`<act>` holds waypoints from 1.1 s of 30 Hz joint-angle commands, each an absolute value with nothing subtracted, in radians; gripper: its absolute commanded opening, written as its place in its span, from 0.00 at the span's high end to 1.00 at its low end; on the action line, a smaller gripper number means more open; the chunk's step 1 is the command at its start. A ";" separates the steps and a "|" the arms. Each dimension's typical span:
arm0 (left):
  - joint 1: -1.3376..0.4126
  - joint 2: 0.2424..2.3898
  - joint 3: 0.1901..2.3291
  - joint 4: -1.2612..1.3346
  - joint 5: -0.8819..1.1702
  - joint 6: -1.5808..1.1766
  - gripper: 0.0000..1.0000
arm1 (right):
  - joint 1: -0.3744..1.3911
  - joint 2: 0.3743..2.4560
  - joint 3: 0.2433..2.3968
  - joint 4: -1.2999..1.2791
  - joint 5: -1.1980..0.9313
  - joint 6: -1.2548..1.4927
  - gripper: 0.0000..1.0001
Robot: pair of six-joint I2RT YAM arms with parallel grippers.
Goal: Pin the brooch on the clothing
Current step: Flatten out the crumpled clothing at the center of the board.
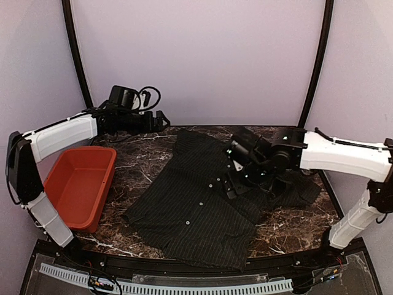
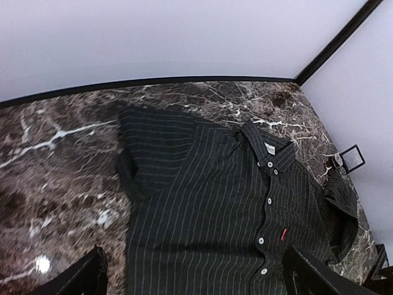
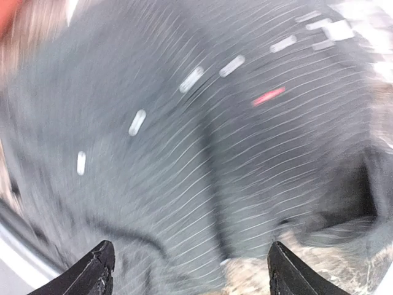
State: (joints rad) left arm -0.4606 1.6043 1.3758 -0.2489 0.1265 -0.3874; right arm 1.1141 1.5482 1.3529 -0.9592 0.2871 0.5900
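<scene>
Apparently wide-spread right hand over shirt

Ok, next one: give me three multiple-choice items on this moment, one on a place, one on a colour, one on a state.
1. Where does the red bin sit relative to the pinstriped shirt?
A. on top of it
B. beside it, on the robot's left
C. beside it, on the robot's right

2. What colour is the tiny tag on the shirt's chest?
A. blue
B. yellow
C. red

3. How is the right gripper?
A. open, nothing between its fingers
B. shut on the collar
C. shut on the bin's rim

Answers:
1 B: the top view shows the bin left of the shirt, clear of the cloth.
2 C: the left wrist view shows it red against the dark cloth.
3 A: its wrist view shows the fingers spread apart above the shirt.
</scene>
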 commanded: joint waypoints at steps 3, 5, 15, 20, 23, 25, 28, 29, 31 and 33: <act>-0.596 1.952 1.642 -0.342 0.022 -0.204 0.01 | 0.999 1.312 1.267 -0.857 0.470 0.743 0.18; -0.609 2.040 1.711 -0.344 0.013 -0.202 0.01 | 0.993 1.281 1.242 -0.844 0.475 0.740 0.18; -0.611 2.291 1.907 -0.313 -0.157 -0.187 0.01 | 0.981 1.312 1.149 -0.876 0.480 0.776 0.14; -0.611 2.315 1.900 -0.225 -0.220 -0.178 0.01 | 0.965 1.363 1.149 -0.843 0.459 0.755 0.13; -0.609 2.349 1.939 -0.224 -0.227 -0.167 0.01 | 0.960 1.375 1.146 -0.836 0.456 0.758 0.13; -0.608 2.389 1.990 -0.250 -0.216 -0.162 0.01 | 0.959 1.374 1.140 -0.835 0.454 0.762 0.13; -0.605 2.441 2.041 -0.281 -0.197 -0.167 0.01 | 0.952 1.359 1.127 -0.835 0.456 0.769 0.13; -0.603 2.448 2.044 -0.282 -0.189 -0.173 0.01 | 0.951 1.353 1.122 -0.836 0.459 0.772 0.13; -0.598 2.470 2.057 -0.287 -0.187 -0.184 0.01 | 0.947 1.341 1.112 -0.835 0.466 0.787 0.12; -0.590 2.496 2.077 -0.306 -0.189 -0.198 0.01 | 0.945 1.332 1.102 -0.836 0.466 0.800 0.12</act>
